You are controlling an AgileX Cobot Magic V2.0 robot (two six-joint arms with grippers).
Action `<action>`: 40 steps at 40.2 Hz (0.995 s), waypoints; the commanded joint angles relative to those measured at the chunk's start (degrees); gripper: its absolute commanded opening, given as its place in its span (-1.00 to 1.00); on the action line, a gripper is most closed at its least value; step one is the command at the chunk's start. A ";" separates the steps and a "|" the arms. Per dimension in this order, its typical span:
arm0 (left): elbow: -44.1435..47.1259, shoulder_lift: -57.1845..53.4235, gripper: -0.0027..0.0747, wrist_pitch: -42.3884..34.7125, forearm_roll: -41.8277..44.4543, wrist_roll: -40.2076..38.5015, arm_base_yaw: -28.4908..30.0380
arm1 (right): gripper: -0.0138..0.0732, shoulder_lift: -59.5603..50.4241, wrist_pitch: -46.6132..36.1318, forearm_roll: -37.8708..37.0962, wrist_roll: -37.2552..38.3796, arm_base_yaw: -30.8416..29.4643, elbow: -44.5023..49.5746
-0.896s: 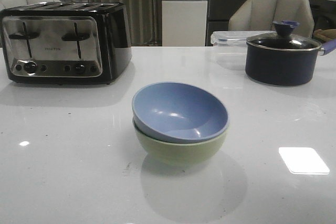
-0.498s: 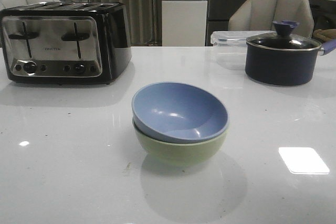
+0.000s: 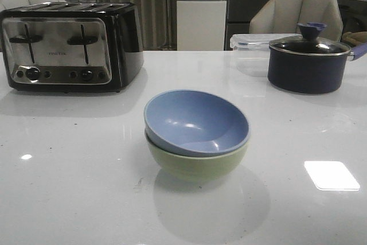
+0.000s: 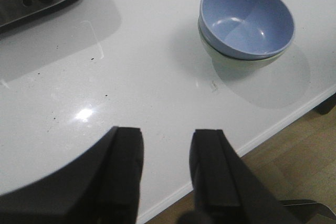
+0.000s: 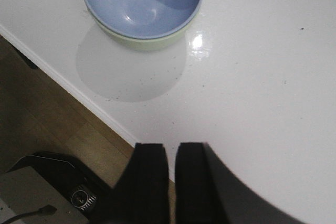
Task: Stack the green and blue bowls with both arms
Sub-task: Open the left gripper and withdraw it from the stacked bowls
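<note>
The dusty blue bowl [image 3: 196,121] sits nested inside the pale green bowl [image 3: 195,163] in the middle of the white table. The stack also shows in the left wrist view, with the blue bowl [image 4: 247,19] over a thin strip of the green bowl [image 4: 239,60], and in the right wrist view, with the blue bowl [image 5: 142,1] over the green bowl [image 5: 144,41]. My left gripper [image 4: 167,137] is open and empty over the table's front edge, well away from the bowls. My right gripper [image 5: 172,150] has its fingers nearly together with nothing between them, also at the front edge. Neither arm shows in the front view.
A black and chrome toaster [image 3: 69,44] stands at the back left. A dark blue lidded pot [image 3: 309,61] stands at the back right with a clear plastic container [image 3: 249,47] beside it. The table's front edge [image 4: 247,142] drops to a wooden floor.
</note>
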 commanded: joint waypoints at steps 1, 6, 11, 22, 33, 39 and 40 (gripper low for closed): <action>-1.55 0.08 -0.36 -4.47 0.08 -0.42 -0.30 | -0.43 -0.18 -3.71 0.80 0.00 -0.33 -1.49; -1.55 0.08 -0.50 -4.47 0.08 -0.42 -0.30 | -0.54 -0.18 -3.71 0.80 0.00 -0.33 -1.49; -1.55 0.08 -0.64 -4.47 0.08 -0.42 -0.30 | -0.58 -0.18 -3.71 0.80 0.00 -0.33 -1.49; -1.55 0.08 -0.68 -4.47 0.08 -0.42 -0.30 | -0.58 -0.18 -3.66 0.80 0.00 -0.33 -1.49; -1.55 0.08 -0.68 -4.47 0.08 -0.42 -0.30 | -0.58 -0.18 -3.66 0.80 0.00 -0.33 -1.49; -1.55 0.08 -0.68 -4.47 0.08 -0.42 -0.30 | -0.58 -0.18 -3.66 0.80 0.00 -0.33 -1.49; -1.55 0.08 -0.68 -4.47 0.08 -0.42 -0.30 | -0.58 -0.18 -3.66 0.80 0.00 -0.33 -1.49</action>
